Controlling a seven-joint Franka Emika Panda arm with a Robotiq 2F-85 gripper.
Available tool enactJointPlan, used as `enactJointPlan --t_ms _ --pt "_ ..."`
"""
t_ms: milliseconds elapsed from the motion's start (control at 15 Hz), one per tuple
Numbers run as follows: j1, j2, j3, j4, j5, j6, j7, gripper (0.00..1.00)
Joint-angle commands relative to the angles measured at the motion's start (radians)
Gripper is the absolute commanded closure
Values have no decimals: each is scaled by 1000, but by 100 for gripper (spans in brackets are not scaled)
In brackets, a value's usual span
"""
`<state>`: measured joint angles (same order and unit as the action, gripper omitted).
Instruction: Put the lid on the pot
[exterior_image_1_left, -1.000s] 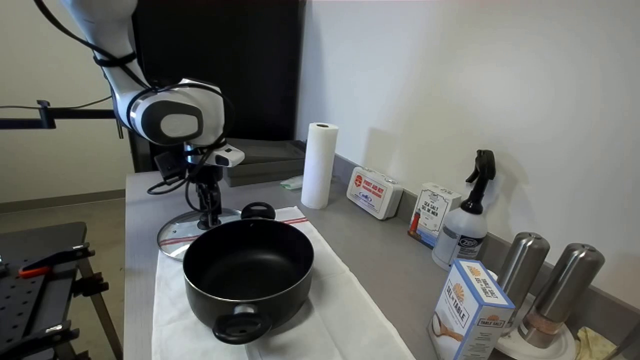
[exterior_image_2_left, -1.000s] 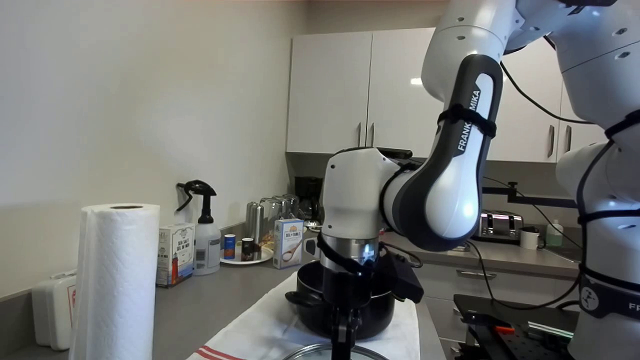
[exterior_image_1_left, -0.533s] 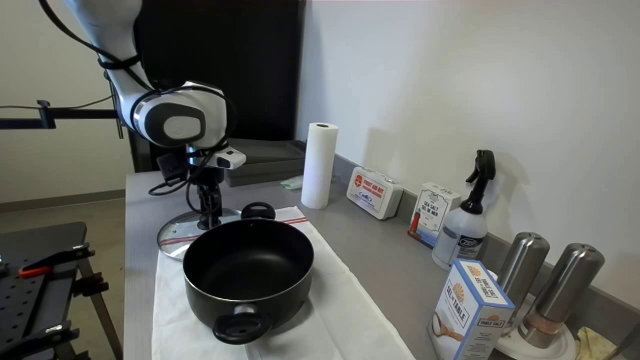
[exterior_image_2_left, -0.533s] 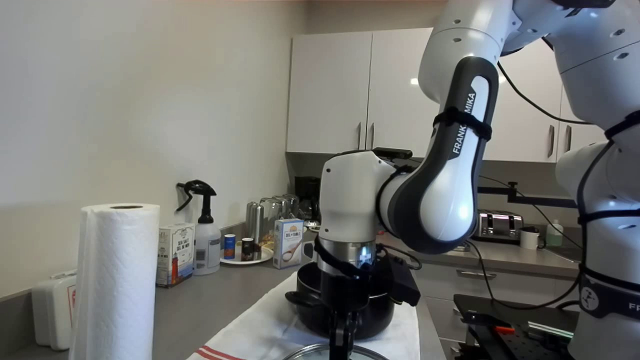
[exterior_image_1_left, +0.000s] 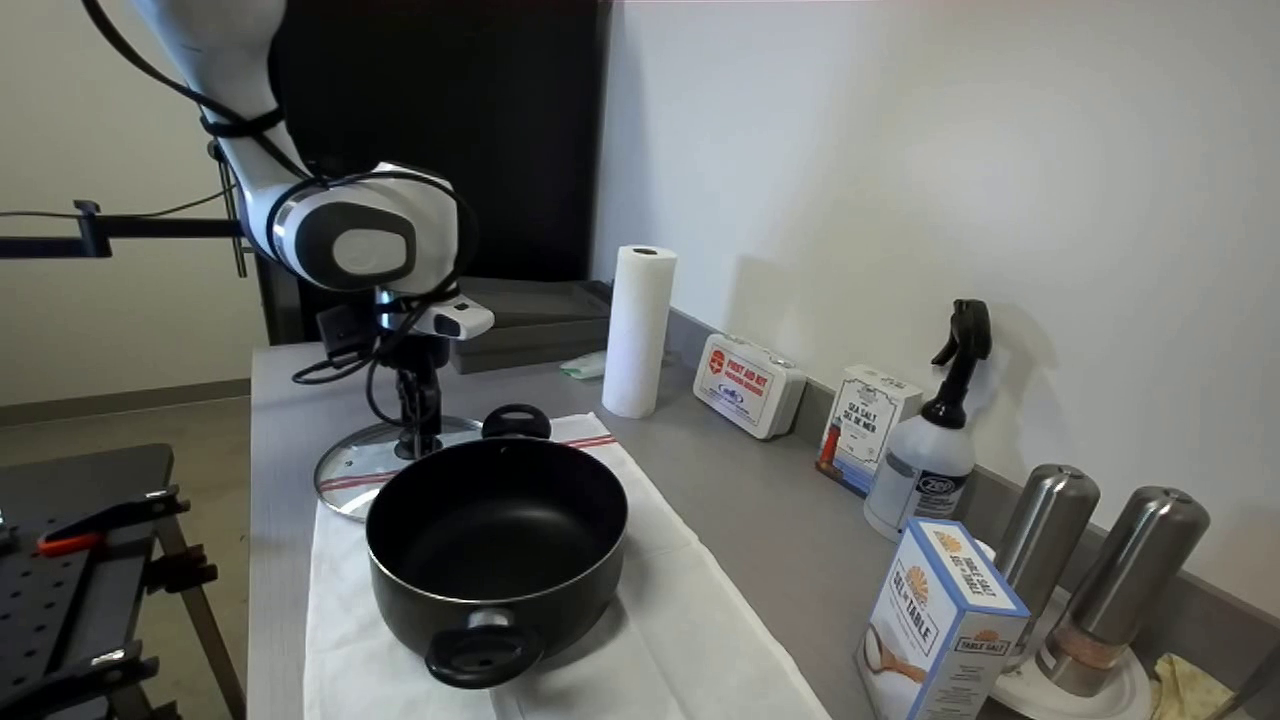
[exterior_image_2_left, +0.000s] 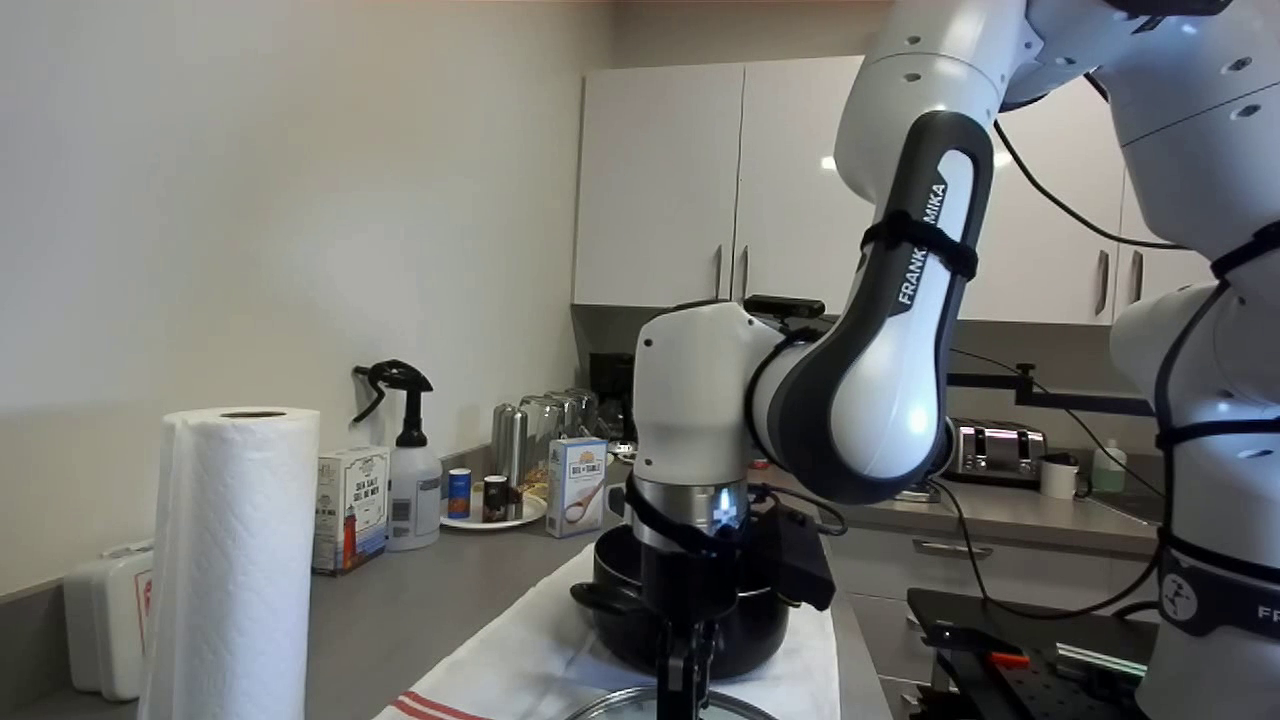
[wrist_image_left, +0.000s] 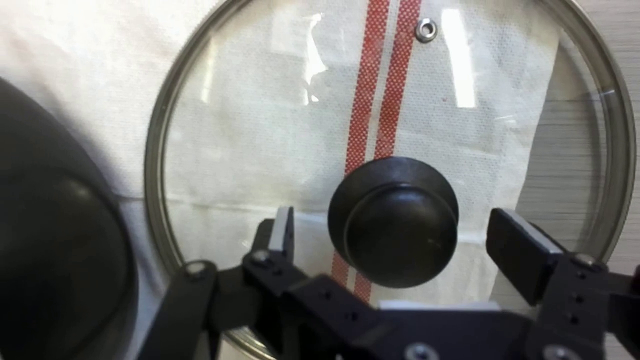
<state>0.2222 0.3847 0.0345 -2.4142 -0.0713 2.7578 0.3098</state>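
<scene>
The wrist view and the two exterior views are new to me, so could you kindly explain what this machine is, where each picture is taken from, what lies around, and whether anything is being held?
The machine is a robot arm ending in a gripper, a sort of two-fingered hand. The exterior views are shot from two places outside it; the wrist view is shot from the arm's end, looking down past the fingers. A white cloth lies on the counter, with the uncovered pot on it. Beside the pot, the lid lies partly on the cloth. A paper roll and a spray bottle stand nearby. Nothing is held: the fingers are apart, with a gap on each side of the lid's knob.
</scene>
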Motion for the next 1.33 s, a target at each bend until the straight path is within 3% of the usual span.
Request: enactJointPlan --t_ms 0,333,400,1267 --pt "22 -2 -15 18 2 -32 26 33" --pt "19 -3 -11 24 5 -36 21 72" --pt "19 -5 -11 24 4 -38 23 75" --pt "-3 -149 116 -31 106 -116 -49 75"
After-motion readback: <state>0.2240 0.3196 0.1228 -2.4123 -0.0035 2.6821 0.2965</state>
